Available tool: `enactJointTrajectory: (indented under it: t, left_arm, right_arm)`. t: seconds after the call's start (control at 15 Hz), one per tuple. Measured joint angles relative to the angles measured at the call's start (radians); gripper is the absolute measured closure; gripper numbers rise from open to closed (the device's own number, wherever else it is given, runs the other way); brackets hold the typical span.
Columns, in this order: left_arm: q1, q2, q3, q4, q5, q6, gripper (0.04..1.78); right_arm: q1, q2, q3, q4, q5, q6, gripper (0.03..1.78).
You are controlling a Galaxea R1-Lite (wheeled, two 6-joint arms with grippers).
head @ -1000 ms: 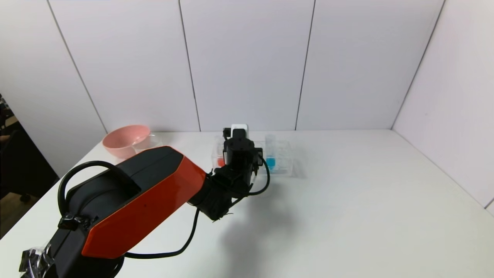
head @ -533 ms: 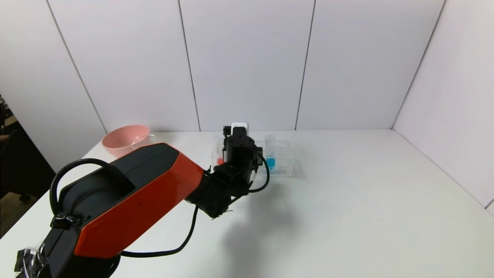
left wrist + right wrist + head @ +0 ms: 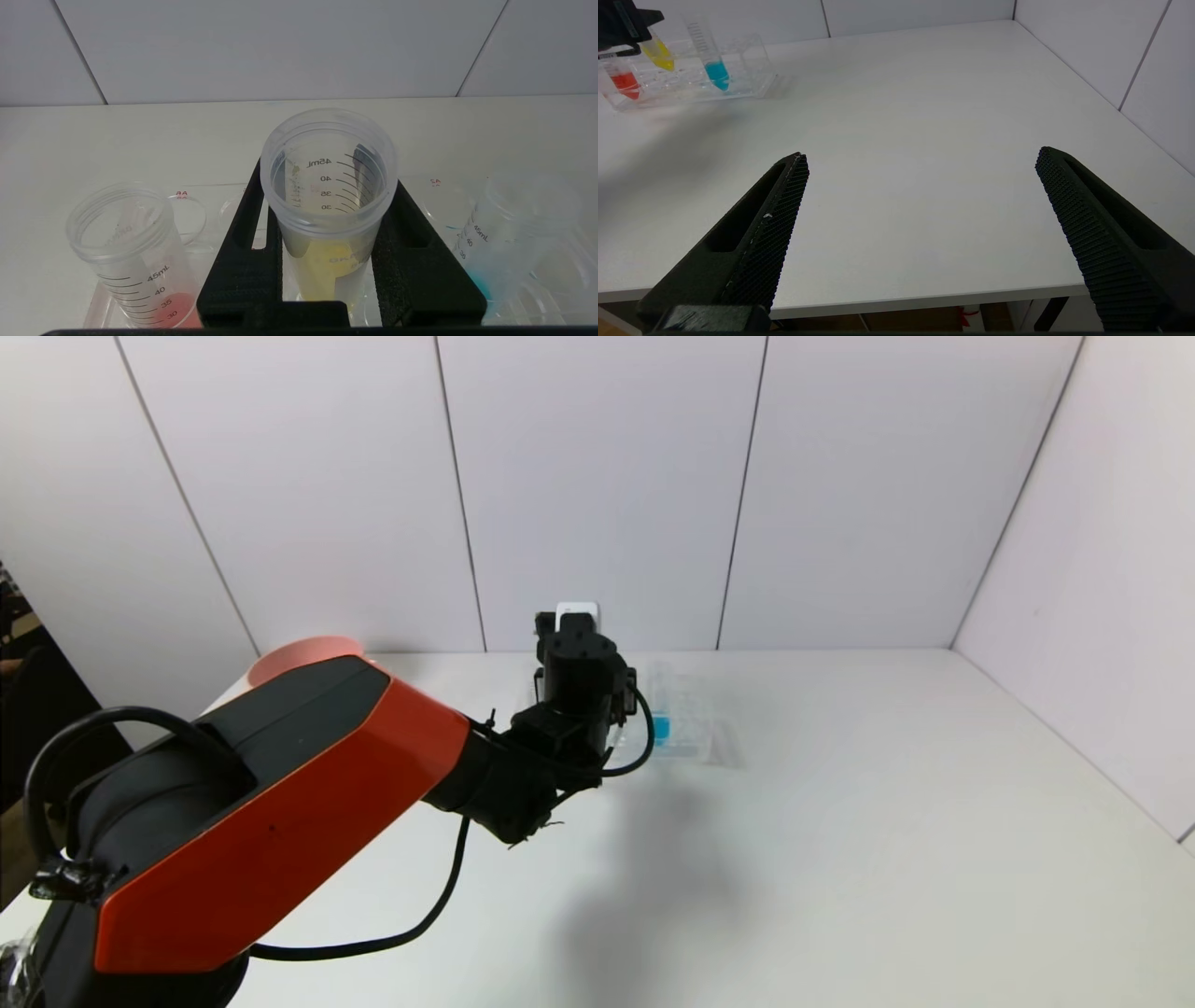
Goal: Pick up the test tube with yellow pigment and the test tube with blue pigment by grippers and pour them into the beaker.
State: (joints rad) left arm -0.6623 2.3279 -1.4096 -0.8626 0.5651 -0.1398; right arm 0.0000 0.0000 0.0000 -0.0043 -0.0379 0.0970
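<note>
Head view: left gripper [image 3: 581, 658] over the rack [image 3: 686, 728] near the bench's [image 3: 840, 821] far edge; blue tube [image 3: 660, 709] sits in the rack.
Left wrist: jaws clamped on the yellow tube [image 3: 329, 196], between the red tube [image 3: 133, 256] and the blue one.
Right wrist: right gripper [image 3: 920, 233] above the near edge, jaws wide apart.

Bright even overhead light, soft arm shadow on white table [image 3: 840, 821], foreground rim blurred in left wrist view

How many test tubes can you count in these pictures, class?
3: the red tube and blue tube stand in the rack; the yellow tube sits between them, gripped by the left end effector.
</note>
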Motion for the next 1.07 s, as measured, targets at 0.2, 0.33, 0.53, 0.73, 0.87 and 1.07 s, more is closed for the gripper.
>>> enactJointTrajectory:
  t: [0.2, 0.33, 0.53, 0.73, 0.87, 1.07]
  left_arm:
    - [-0.013, -0.029, -0.025, 0.053, 0.001, 0.001, 1.28]
    - [-0.025, -0.05, -0.058, 0.1, -0.001, 0.011, 1.28]
    - [-0.04, -0.084, -0.103, 0.15, -0.005, 0.032, 1.28]
    - [-0.052, -0.119, -0.13, 0.193, -0.005, 0.034, 1.28]
    - [-0.058, -0.148, -0.134, 0.216, -0.005, 0.035, 1.28]
    - [-0.053, -0.211, -0.125, 0.277, -0.001, 0.036, 1.28]
  right_arm:
    - [0.0, 0.0, 0.0, 0.0, 0.0, 0.0, 0.04]
    - [0.0, 0.0, 0.0, 0.0, 0.0, 0.0, 0.04]
    - [0.0, 0.0, 0.0, 0.0, 0.0, 0.0, 0.04]
    - [0.0, 0.0, 0.0, 0.0, 0.0, 0.001, 0.04]
    - [0.0, 0.0, 0.0, 0.0, 0.0, 0.0, 0.04]
    - [0.0, 0.0, 0.0, 0.0, 0.0, 0.0, 0.04]
